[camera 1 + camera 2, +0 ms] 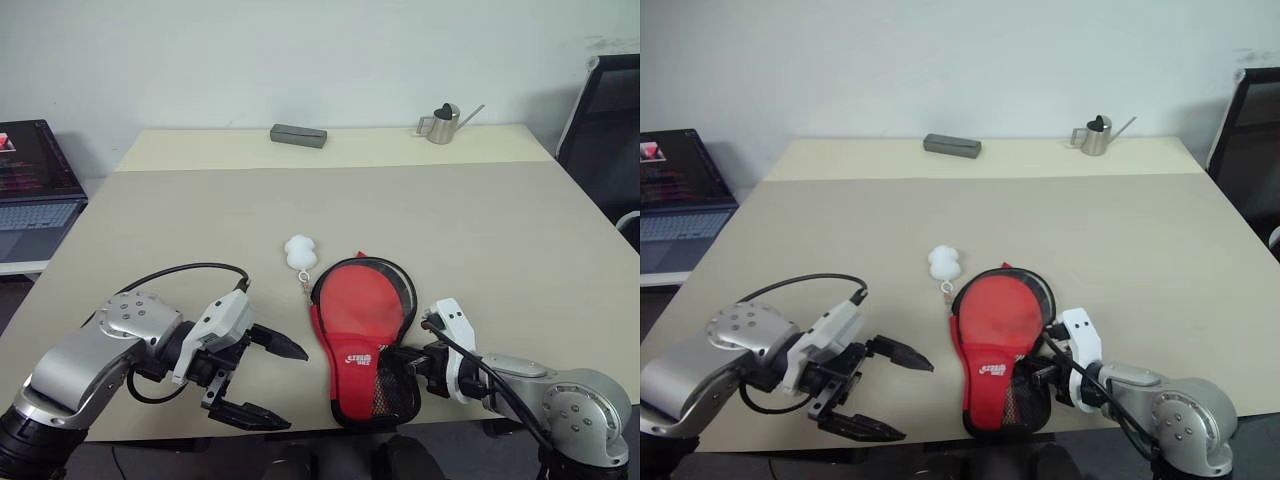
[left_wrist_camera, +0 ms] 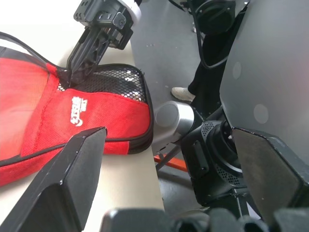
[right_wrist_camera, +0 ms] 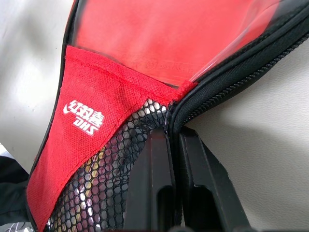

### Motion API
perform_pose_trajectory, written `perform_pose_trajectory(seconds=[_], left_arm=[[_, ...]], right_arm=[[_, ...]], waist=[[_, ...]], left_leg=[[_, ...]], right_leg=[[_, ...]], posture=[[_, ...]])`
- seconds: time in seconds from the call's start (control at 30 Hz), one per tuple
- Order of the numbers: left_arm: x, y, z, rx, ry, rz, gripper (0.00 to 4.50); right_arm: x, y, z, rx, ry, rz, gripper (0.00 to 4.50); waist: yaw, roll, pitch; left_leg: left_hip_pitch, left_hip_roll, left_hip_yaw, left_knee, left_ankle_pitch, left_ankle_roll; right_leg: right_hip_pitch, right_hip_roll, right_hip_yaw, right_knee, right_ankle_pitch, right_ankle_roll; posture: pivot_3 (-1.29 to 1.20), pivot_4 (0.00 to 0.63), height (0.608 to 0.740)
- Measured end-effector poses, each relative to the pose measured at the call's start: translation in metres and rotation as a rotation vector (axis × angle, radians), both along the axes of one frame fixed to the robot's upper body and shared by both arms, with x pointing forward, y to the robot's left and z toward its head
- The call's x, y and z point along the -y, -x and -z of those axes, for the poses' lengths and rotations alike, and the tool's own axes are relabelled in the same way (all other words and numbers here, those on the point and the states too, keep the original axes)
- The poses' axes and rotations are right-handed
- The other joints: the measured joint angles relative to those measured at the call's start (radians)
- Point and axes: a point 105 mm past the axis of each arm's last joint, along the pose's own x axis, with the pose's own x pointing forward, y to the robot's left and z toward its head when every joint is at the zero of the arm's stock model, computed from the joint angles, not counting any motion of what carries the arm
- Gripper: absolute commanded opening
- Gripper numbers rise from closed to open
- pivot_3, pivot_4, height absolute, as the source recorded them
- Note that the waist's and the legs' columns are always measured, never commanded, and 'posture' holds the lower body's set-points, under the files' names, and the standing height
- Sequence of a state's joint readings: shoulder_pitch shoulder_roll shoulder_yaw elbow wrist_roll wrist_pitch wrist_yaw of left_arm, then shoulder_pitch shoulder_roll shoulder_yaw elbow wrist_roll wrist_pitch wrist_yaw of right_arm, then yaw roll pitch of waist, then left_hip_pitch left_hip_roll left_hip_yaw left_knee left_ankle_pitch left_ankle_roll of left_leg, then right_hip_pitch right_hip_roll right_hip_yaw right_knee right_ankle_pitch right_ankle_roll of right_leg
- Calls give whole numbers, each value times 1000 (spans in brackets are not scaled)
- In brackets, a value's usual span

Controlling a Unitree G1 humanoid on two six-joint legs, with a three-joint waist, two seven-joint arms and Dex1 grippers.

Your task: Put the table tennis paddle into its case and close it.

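Left eye view: a laptop (image 1: 35,195) sits off the left edge of the pale surface (image 1: 200,215), well left of the case (image 1: 362,340), which lies at the near edge with its round end pointing away from the robot and its narrow mesh-pocket end toward it, so its long axis runs near to far. The left claw (image 1: 262,385) hovers just left of the case, apart from it, its two black fingers (image 1: 285,346) spread wide and holding nothing, aimed across toward the pouch. A white pom-pom (image 1: 299,251) on a short chain rests just beyond the case's upper left rim. The table tennis paddle (image 1: 365,300) lies inside the case, its red face showing through the clear window of the closed round end; the handle is hidden under the red fabric. The case is zipped round its round end and down to the right claw. On the case's right flank the right claw (image 1: 418,362) is clamped shut on the black zipper edge beside the mesh pocket, as the right wrist view shows with both fingers pressed together on the seam. The right arm is thus the nearer, already in contact; closing likely turns on drawing the zip further along the case's rim. Far beyond the case stand a grey block (image 1: 298,135) and a small metal watering can (image 1: 443,124).
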State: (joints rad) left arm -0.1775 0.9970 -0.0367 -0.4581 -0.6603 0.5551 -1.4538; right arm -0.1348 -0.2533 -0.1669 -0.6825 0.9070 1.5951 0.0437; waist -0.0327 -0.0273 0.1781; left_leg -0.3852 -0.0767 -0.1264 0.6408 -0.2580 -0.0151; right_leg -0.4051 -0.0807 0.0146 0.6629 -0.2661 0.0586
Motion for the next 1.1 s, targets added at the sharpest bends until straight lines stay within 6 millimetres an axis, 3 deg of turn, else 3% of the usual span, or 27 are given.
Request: perform_pose_trajectory(seconds=[0.23, 0.37, 0.57, 0.67, 0.77, 0.87, 1.0, 1.1], left_arm=[[-1, 0, 3, 9, -5, -4, 4500], [-2, 1, 6, 7, -9, -10, 4500], [-5, -2, 8, 9, -11, -29, 4500], [-5, -2, 8, 20, -9, -28, 4500], [-7, -5, 9, 23, -10, -42, 4500], [-8, -10, 8, 34, -8, -71, 4500], [-5, -33, 0, 109, 44, -185, 4500], [-8, -42, -5, 151, 50, -237, 4500]], right_arm=[[-7, 0, -3, -24, -102, 41, 2653], [5, 1, -7, -4, -100, 63, 4039], [44, 2, -23, 103, -21, 17, 4039], [49, 5, -28, 160, -24, -57, 4039], [47, 1, -40, 237, -90, -105, 4483], [41, -11, -58, 327, -171, -131, 4483], [22, -27, -92, 519, -217, -195, 4483], [15, -30, -96, 556, -219, -225, 4483]], waist=[[0, 0, 0], [2, 1, 0], [3, 1, 1], [3, 1, 1], [-1, 1, 1], [1, 1, 1], [4, 1, 1], [4, 1, 1]], left_leg=[[1, 1, 0, 0, 0, 0], [1, 1, 0, 1, 0, 0], [1, 2, 1, 2, 0, 0], [0, 2, 1, 2, 0, 0], [1, 3, 3, 3, 0, 0], [1, 3, 3, 3, 0, 0], [1, 3, 2, 4, 0, 0], [0, 3, 1, 3, 0, 0]], right_leg=[[0, 3, 1, 0, 1, -2], [1, 5, 0, 0, 1, -1], [2, 6, 0, 0, 1, -1], [2, 6, 0, 0, 0, 0], [2, 6, 1, 0, 0, 0], [2, 6, 1, 0, 1, 0], [2, 6, 0, 0, 2, -1], [1, 6, 1, 0, 2, -2]], posture=[[0, 150, 740], [0, 150, 740], [0, 150, 740], [0, 150, 740], [0, 150, 740], [0, 150, 740], [0, 150, 740], [0, 150, 740]])
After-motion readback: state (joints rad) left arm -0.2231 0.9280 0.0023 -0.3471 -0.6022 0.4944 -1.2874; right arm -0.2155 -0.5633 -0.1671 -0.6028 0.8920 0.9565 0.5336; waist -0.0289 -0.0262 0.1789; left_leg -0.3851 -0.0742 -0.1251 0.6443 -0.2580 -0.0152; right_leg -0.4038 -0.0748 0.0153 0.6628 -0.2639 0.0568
